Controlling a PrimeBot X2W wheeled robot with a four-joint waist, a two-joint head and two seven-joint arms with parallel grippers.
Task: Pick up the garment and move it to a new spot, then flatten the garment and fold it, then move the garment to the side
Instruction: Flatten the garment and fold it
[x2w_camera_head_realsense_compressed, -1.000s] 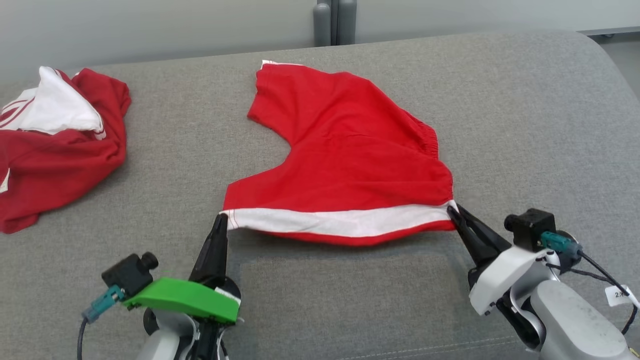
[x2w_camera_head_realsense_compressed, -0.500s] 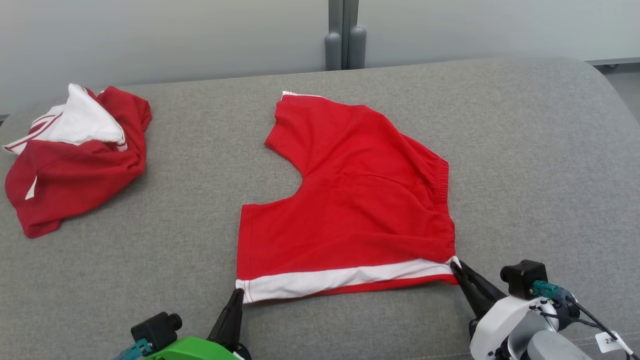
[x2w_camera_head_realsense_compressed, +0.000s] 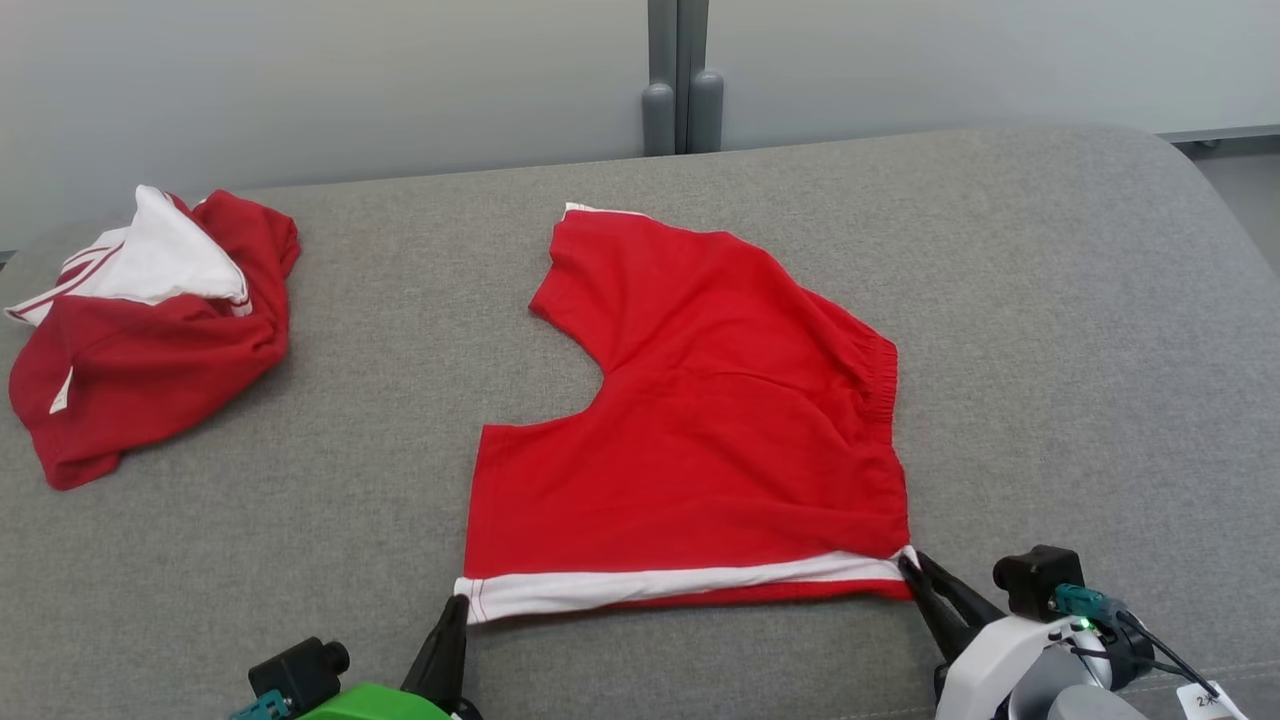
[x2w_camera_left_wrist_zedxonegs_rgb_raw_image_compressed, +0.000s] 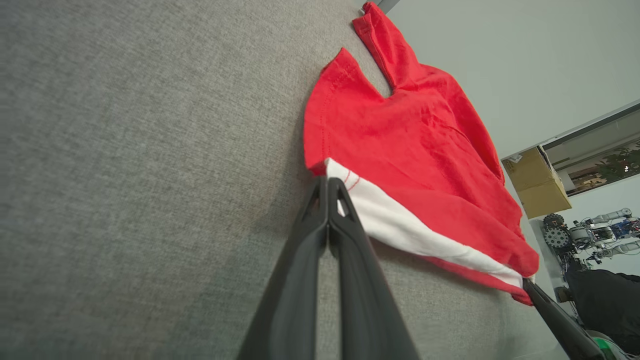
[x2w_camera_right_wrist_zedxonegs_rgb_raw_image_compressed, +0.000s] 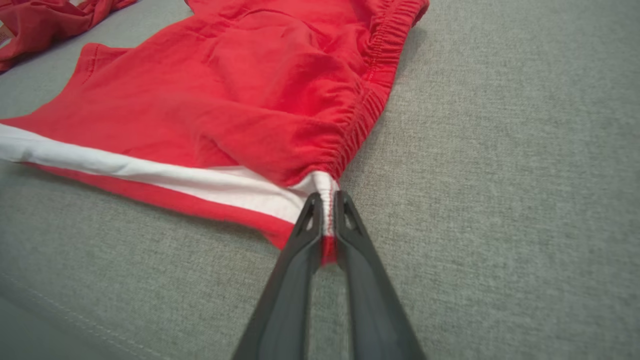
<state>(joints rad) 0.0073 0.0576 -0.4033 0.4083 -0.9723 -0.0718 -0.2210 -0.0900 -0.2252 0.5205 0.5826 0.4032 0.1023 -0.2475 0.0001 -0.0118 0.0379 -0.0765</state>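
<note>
Garment (x2w_camera_head_realsense_compressed: 700, 430) corners tight in left gripper (x2w_camera_left_wrist_zedxonegs_rgb_raw_image_compressed: 327, 182) and right gripper (x2w_camera_right_wrist_zedxonegs_rgb_raw_image_compressed: 327, 199); nipped cloth plain in wrist views.

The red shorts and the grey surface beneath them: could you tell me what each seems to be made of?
The red shorts: soft matte knit, probably cotton jersey; it wrinkles and the waistband is gathered. The grey surface: matte woven upholstery, judging by its flecked weave.

A robotics lab: robot hardware (x2w_camera_left_wrist_zedxonegs_rgb_raw_image_compressed: 597, 229) and a cardboard box (x2w_camera_left_wrist_zedxonegs_rgb_raw_image_compressed: 535, 182) beyond the grey padded table (x2w_camera_left_wrist_zedxonegs_rgb_raw_image_compressed: 125, 175)
</note>
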